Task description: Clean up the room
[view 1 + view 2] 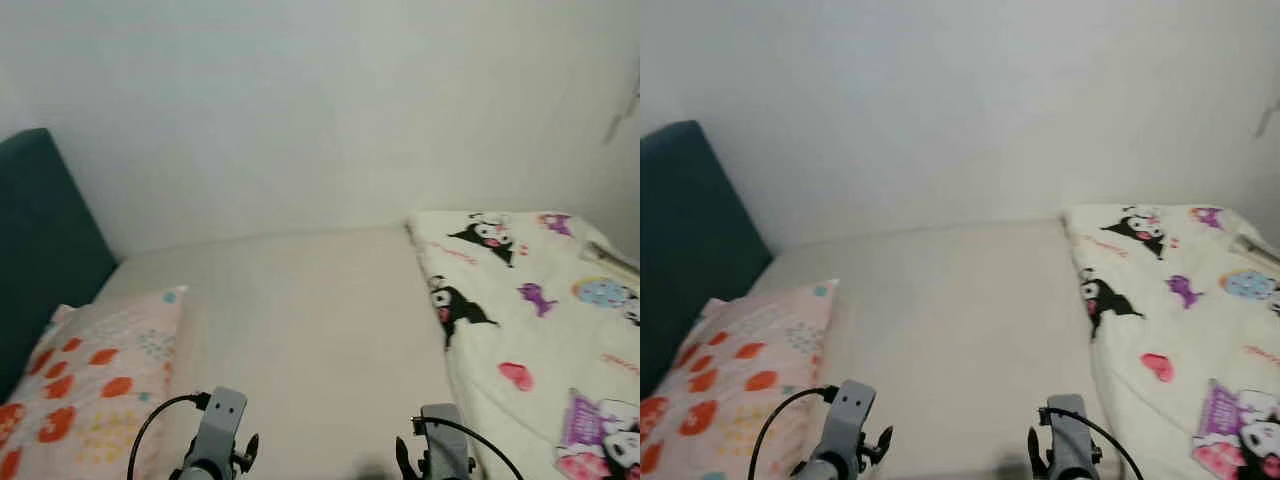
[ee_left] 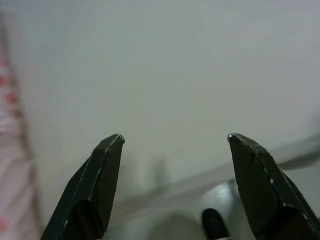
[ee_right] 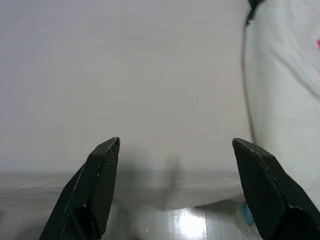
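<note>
Cream sheet point(image 1: 320, 310) bare ahead of both grippers; left gripper point(image 2: 172, 140) and right gripper point(image 3: 175, 142) wide open, empty. Quilt point(image 1: 540, 320) bunched beyond right gripper, pillow point(image 1: 90, 380) beside left. Approach step; next likely: reach right, grasp quilt edge.

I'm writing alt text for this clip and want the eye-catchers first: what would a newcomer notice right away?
The cartoon-print blanket bunched on the right side of the bed stands out, its black-and-white characters and pink hearts bright against the bare cream mattress. On the left lies a pillow with orange spots, beside a dark teal headboard. Low in front, the left gripper and right gripper are both open over the bed's near edge.
</note>
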